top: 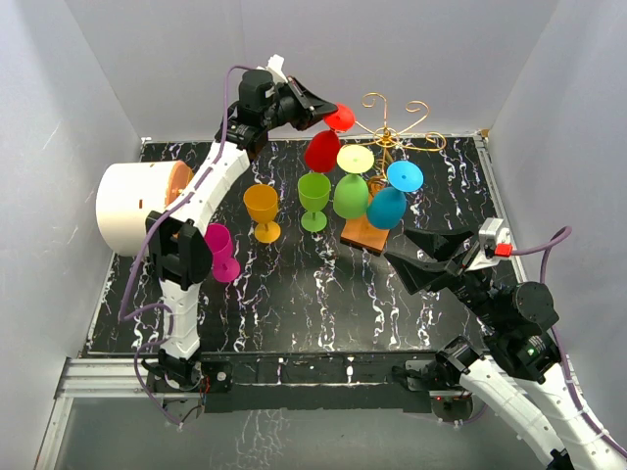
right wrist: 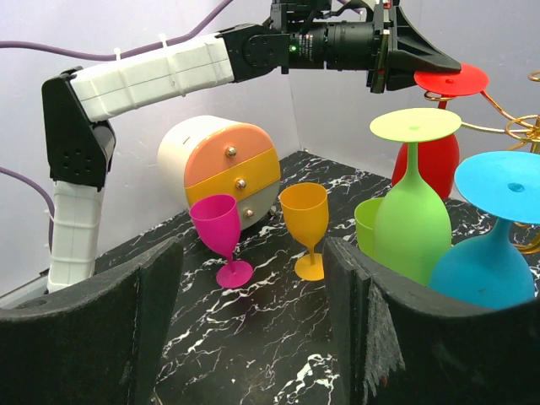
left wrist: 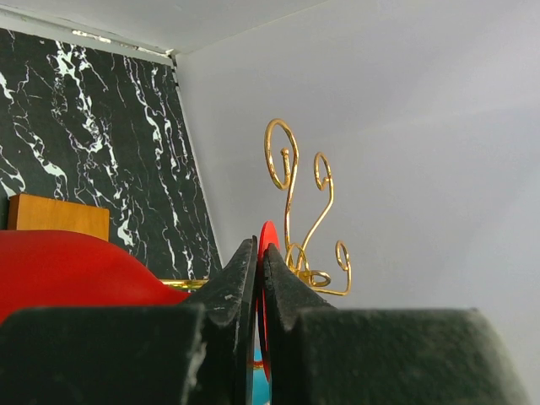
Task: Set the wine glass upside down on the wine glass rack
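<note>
My left gripper (top: 328,113) is shut on the round foot of a red wine glass (top: 323,149), which hangs bowl down at the left side of the gold wire rack (top: 392,122). In the left wrist view the red foot (left wrist: 268,245) is pinched edge-on between the black fingers, the red bowl (left wrist: 76,274) lies at lower left, and the rack's gold scrolls (left wrist: 291,177) rise just beyond. The right wrist view shows the red glass (right wrist: 434,152) held at the rack. My right gripper (top: 416,257) is open and empty, high at the right, in front of the rack's orange-brown base (top: 364,235).
A light green glass (top: 352,186) and a blue glass (top: 389,201) hang upside down on the rack. A green glass (top: 313,199), an orange glass (top: 262,211) and a magenta glass (top: 221,252) stand upright on the black marble table. A white round drawer box (top: 132,206) sits at the left.
</note>
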